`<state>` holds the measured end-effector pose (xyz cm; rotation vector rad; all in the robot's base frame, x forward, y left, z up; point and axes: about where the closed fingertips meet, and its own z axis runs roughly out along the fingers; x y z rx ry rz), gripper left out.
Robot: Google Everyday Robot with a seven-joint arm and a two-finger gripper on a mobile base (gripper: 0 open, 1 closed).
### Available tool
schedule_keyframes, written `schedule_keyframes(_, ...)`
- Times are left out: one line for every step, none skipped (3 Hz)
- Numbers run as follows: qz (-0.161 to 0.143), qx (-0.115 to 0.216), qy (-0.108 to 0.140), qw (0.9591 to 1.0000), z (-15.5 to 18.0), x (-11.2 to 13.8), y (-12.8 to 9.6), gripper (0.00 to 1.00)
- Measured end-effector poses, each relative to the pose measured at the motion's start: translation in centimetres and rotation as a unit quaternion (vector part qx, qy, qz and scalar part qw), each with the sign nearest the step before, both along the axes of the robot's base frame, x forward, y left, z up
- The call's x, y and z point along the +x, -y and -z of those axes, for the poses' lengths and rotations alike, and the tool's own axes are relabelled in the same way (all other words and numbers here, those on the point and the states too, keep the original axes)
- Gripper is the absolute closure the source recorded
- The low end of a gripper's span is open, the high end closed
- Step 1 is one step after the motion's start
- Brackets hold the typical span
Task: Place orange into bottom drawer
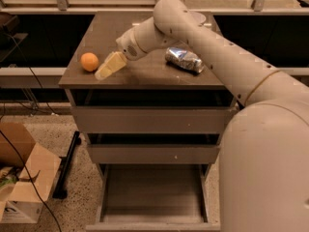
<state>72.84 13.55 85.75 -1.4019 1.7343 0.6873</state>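
Camera view: dark worktop [149, 77] carries the orange [89, 62] near its left edge, gripper [110, 65] just beside it, grip state I cannot tell; crushed can [183, 59] rightward; bottom drawer [152, 190] open over speckled floor [82, 211]

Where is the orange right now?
In the camera view, the orange sits near the front left corner of the cabinet top, with the gripper close beside it on its right and the crushed can farther right.
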Motion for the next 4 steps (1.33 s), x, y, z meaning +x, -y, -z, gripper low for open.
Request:
schedule_keyframes(-0.010, 0.013, 0.003, 0.9999, 0.1, 0.8, -2.2, 0.00)
schedule_keyframes(-0.023, 0.015, -0.007, 0.9996, 1.3, 1.8, -4.7, 0.00)
schedule_keyframes(-0.035, 0.011, -0.014, 0.9993, 2.5, 2.5, -6.5, 0.00)
schedule_keyframes(-0.033, -0.001, -0.011, 0.9994, 2.8, 3.0, -6.9, 0.26)
